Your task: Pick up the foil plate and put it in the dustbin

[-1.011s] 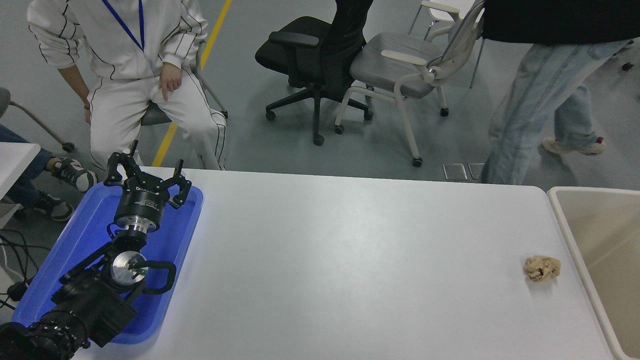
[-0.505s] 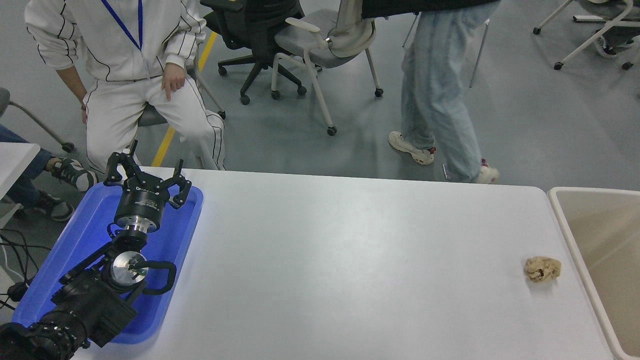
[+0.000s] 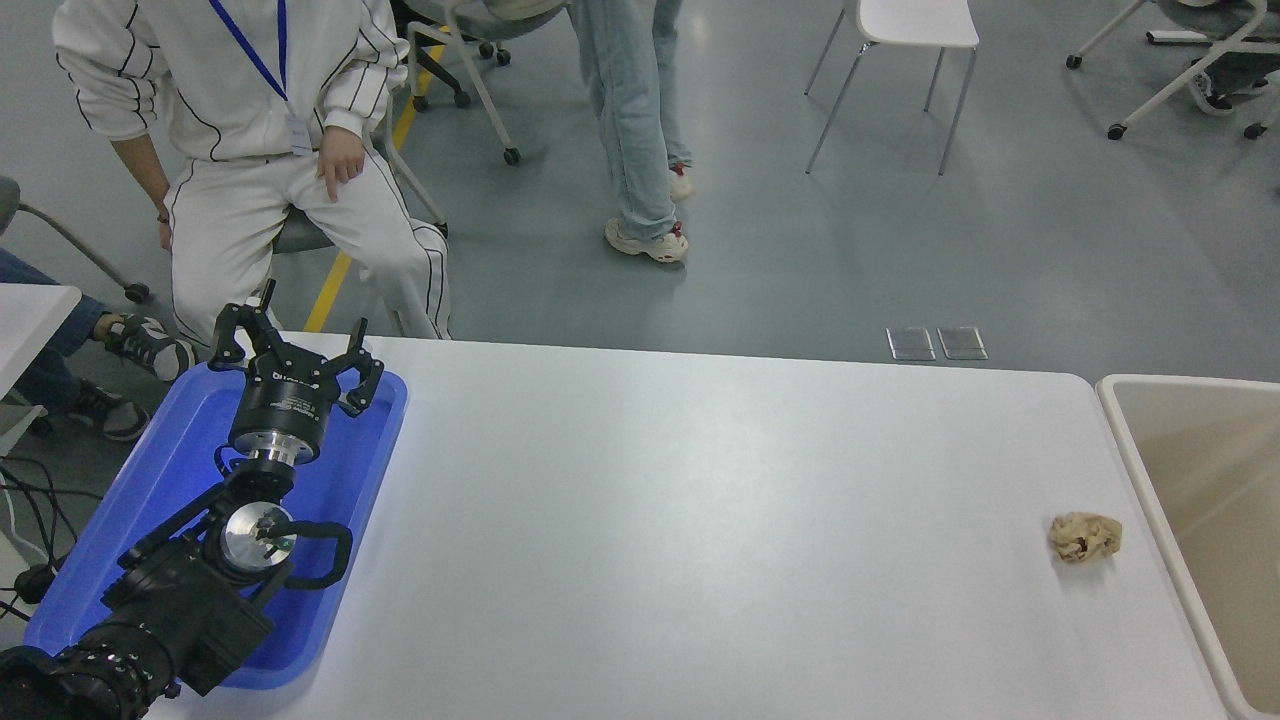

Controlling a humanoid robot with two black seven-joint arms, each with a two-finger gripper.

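No foil plate shows anywhere in the head view. The beige dustbin stands at the table's right end, cut off by the picture's right edge, and what I see of its inside is bare. My left gripper is parked at the lower left above the blue tray, its black fingers spread open with nothing between them. The right arm and its gripper are out of view.
A flat blue tray lies under the left arm at the table's left end. A small crumpled tan paper ball rests near the dustbin. A person in white sits beyond the far left corner; another in jeans stands further back among chairs.
The person in jeans has walked leftward across the background, and the chairs there have been shifted. My left arm, the paper ball and the dustbin have not moved.
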